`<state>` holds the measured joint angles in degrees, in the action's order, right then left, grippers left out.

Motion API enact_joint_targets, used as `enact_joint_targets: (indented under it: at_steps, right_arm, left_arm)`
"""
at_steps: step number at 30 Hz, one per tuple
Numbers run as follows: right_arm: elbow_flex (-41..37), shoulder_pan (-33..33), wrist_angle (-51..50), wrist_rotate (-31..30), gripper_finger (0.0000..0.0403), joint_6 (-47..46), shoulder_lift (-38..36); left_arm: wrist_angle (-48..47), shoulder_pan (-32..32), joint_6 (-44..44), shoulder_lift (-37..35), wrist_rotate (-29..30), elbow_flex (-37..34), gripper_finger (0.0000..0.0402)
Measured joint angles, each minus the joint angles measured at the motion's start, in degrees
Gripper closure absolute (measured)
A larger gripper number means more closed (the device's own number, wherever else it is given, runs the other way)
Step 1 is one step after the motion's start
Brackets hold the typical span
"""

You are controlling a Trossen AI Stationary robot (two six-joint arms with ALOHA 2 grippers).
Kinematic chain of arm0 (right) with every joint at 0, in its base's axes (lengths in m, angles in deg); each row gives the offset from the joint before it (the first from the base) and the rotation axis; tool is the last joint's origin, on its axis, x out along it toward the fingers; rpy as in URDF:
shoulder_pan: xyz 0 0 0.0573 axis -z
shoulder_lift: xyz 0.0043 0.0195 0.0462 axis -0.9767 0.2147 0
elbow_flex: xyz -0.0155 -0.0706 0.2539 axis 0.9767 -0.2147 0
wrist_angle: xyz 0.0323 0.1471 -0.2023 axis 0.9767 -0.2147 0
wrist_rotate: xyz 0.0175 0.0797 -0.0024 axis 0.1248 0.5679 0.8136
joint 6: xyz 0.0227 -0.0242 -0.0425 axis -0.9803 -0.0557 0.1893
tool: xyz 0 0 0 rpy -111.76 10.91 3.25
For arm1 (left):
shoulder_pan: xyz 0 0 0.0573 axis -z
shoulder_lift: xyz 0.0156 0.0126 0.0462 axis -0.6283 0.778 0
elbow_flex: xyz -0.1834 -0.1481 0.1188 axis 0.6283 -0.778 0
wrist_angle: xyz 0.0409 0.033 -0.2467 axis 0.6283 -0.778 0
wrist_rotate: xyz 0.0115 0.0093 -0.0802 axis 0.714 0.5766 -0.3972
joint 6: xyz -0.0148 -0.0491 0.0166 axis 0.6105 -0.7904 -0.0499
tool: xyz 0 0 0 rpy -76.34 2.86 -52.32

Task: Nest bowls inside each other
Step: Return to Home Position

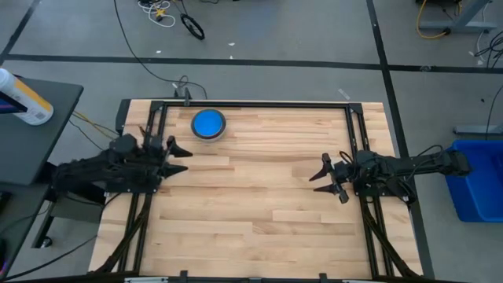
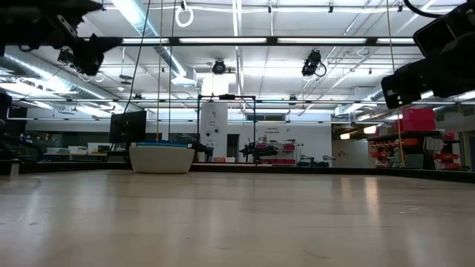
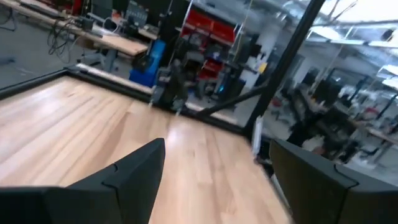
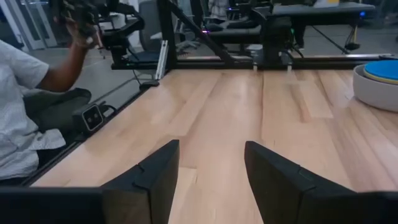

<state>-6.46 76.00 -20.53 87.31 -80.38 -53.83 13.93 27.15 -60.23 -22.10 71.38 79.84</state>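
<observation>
Near the far edge of the wooden bench [image 1: 259,212], left of centre, sits a single stack of bowls [image 1: 208,124]. From above only the light blue bowl [image 1: 207,123] on top and the rim of the grey bowl [image 1: 224,131] around it show; any others inside cannot be made out. The left hand [image 1: 185,159] hovers above the bench's left side, close to the stack but not touching it, fingers spread wide and holding nothing. The right hand [image 1: 318,174] hovers over the right side, well apart from the stack, fingers about half open and empty. Both hands point toward the middle. Beyond the bench, the right wrist view shows a person [image 4: 18,112] with one arm raised
</observation>
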Motion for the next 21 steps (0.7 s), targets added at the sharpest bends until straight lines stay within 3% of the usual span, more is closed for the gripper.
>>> enact_joint_targets:
  at_steps: [5,11,13,17,21]
  right_arm:
    - [0.01,0.01,1.67,3.46,0.0213,0.22,0.0]
    - [3.16,0.0,3.42,18.98,0.0204,2.65,-0.79]
    - [5.96,0.0,-0.31,21.33,0.02,3.71,-1.88]
    - [12.04,0.0,-14.9,18.45,0.0191,7.13,-5.8]
    - [14.39,0.02,-21.83,15.18,0.0183,8.71,-11.73]
  left_arm:
    - [4.07,5.27,4.88,2.43,6.11,-4.77,0.0102]
    - [7.85,13.01,10.59,3.98,14.38,-8.05,0.0102]
    - [7.89,15.6,12.29,3.96,16.74,-8.4,0.0102]
    - [5.96,20.59,13.11,3.93,21.23,-8.45,0.0102]
    - [2.2,25.54,13.06,3.93,24.82,-8.45,0.0102]
